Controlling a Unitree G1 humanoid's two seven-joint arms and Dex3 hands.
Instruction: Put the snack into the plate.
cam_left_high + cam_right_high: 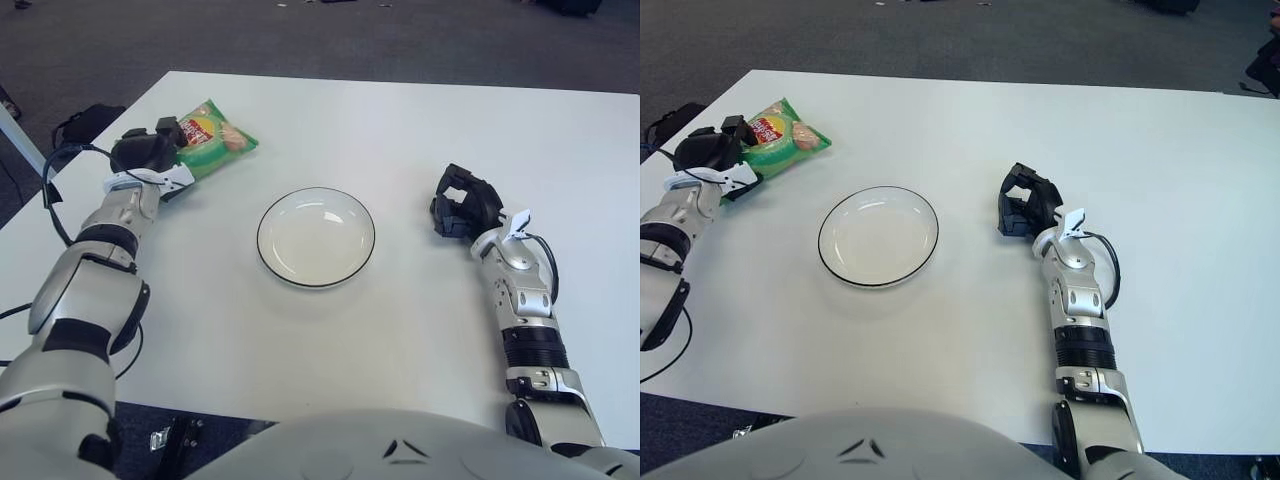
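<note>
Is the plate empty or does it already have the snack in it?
Empty. The plate shows only bare white; the snack bag lies on the table, far left, at the left hand.

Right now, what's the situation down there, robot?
Left hand closed on green snack bag, far left of table. Right hand idle, right of plate. Plate empty. Path to plate clear.

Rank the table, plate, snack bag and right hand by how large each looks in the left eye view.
1. Table, by far the largest.
2. Plate.
3. Snack bag and right hand: they look about alike, and the left hand covers the bag's near end, so no ranking between them.
</note>
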